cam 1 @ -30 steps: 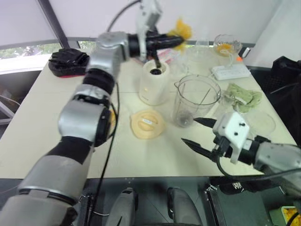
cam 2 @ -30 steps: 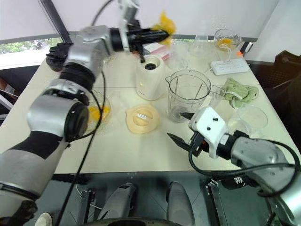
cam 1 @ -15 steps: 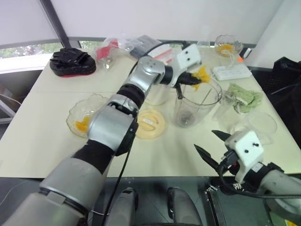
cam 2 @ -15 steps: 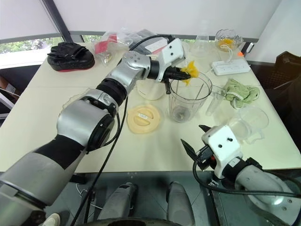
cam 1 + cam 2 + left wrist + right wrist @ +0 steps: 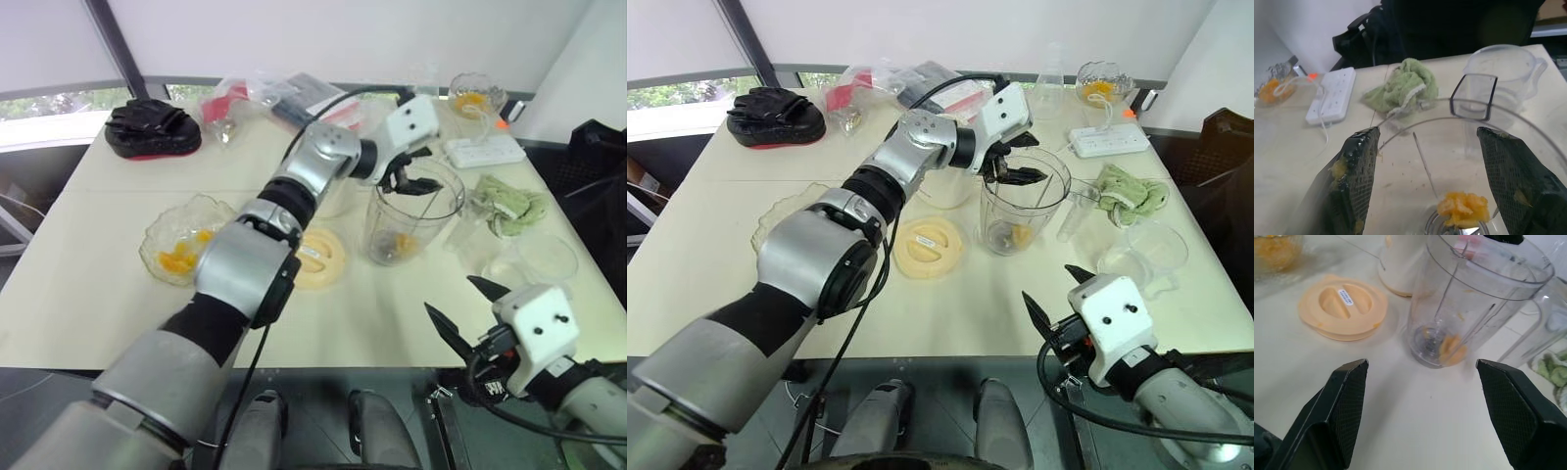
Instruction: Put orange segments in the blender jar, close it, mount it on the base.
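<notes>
The clear blender jar (image 5: 411,220) stands upright mid-table. My left gripper (image 5: 423,168) hangs open over its mouth, nothing between its fingers (image 5: 1359,166). A clump of orange segments (image 5: 1463,209) lies at the jar's bottom by the blades. More orange segments (image 5: 176,259) sit in a wavy glass bowl (image 5: 157,235) at the left. The cream-white base (image 5: 945,191) stands just left of the jar, partly hidden by my left arm. My right gripper (image 5: 449,296) is open and empty near the front right edge, pointing toward the jar.
A flat cream-yellow lid (image 5: 318,257) lies in front of the base. A green cloth (image 5: 509,201), a white power strip (image 5: 480,149) and a clear pitcher (image 5: 534,257) crowd the right side. Black gloves (image 5: 152,127) and plastic bags (image 5: 265,93) lie at the back.
My left gripper carried an orange piece down to the jar's mouth and opened; the piece now lies at the jar's bottom. My right gripper drew back toward the front edge.
</notes>
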Action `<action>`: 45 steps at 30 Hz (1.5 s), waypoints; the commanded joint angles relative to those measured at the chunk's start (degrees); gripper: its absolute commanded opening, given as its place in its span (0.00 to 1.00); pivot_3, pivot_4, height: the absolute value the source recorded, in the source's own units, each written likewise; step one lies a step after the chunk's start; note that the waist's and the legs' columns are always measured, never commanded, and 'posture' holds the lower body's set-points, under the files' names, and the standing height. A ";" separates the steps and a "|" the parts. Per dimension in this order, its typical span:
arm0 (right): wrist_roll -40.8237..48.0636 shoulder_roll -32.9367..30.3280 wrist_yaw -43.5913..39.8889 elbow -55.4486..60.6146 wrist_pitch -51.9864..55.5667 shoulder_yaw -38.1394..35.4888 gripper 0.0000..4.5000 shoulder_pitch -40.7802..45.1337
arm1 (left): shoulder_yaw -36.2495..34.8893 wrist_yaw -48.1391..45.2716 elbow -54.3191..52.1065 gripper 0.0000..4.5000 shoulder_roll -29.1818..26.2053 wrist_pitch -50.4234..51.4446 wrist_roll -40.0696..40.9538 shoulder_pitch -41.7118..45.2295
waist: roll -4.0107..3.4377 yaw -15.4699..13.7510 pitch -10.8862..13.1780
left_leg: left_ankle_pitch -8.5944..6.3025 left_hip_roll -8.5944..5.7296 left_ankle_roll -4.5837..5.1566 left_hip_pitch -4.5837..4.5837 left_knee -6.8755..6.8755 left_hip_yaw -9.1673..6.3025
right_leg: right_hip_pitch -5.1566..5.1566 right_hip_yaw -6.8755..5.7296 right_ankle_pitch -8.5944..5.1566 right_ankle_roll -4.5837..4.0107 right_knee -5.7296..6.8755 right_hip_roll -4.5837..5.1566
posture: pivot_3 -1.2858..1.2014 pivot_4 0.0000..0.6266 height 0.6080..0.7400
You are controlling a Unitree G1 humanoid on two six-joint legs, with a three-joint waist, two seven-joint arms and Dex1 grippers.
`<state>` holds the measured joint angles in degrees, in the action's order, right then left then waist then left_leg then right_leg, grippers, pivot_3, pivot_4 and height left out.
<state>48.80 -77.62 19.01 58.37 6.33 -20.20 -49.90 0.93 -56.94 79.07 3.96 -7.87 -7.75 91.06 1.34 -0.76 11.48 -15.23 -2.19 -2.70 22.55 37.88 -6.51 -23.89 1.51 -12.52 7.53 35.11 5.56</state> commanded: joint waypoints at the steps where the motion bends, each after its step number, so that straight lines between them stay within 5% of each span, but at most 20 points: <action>1: 0.01 1.82 -1.68 1.63 0.37 -3.53 0.82 -1.04 | -4.77 -3.04 -1.59 0.73 -1.23 0.58 4.45 3.58 | 0.02 0.01 0.01 | 0.00 0.00 0.01 -0.04 0.00 0.00 | 0.04 0.00 0.00 0.00 0.00 0.00 | 0.52 0.24 1.00; 13: -10.17 26.90 -8.35 -6.66 10.23 -4.21 0.82 7.93 | -6.46 -10.42 -11.09 0.73 -11.39 -5.45 8.26 -14.15 | -0.07 0.08 -0.04 | -0.03 0.03 0.06 -0.35 0.04 -0.04 | 0.37 -0.01 -0.06 -0.18 0.00 -0.01 | 0.52 0.24 1.00; 22: -18.92 39.47 -13.69 -21.50 9.62 -7.48 0.82 19.27 | -2.20 -9.68 -57.11 0.73 -14.31 17.62 17.01 -45.12 | -0.19 0.04 -0.10 | -0.03 0.05 0.05 -0.35 0.07 -0.07 | 0.35 0.01 0.05 -0.07 0.07 0.00 | 0.52 0.24 1.00; 28: -23.78 44.71 -15.65 -31.37 8.80 -9.50 0.82 25.82 | 2.56 -3.13 -75.36 0.73 -12.55 30.31 21.03 -55.74 | -0.41 0.08 -0.23 | -0.03 0.05 0.05 -0.46 0.08 -0.11 | 0.40 -0.01 -0.04 -0.24 0.15 -0.01 | 0.52 0.24 1.00; 45: -30.51 53.45 -20.84 -43.81 4.99 -10.67 0.82 31.66 | 8.47 1.79 -81.97 0.73 -17.50 30.59 22.42 -62.67 | -1.03 1.48 -0.59 | -0.03 0.06 0.05 -0.96 -0.01 0.01 | 0.73 0.07 -0.07 -0.33 0.23 -0.02 | 0.52 0.24 1.00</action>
<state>18.82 -24.47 -1.50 14.07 12.15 -29.74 -18.58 9.95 -55.33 -0.35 -13.09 23.39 13.20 28.09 0.30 0.73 10.89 -15.26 -2.13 -2.65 21.58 37.86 -6.49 -23.16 1.58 -12.59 7.20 35.34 5.54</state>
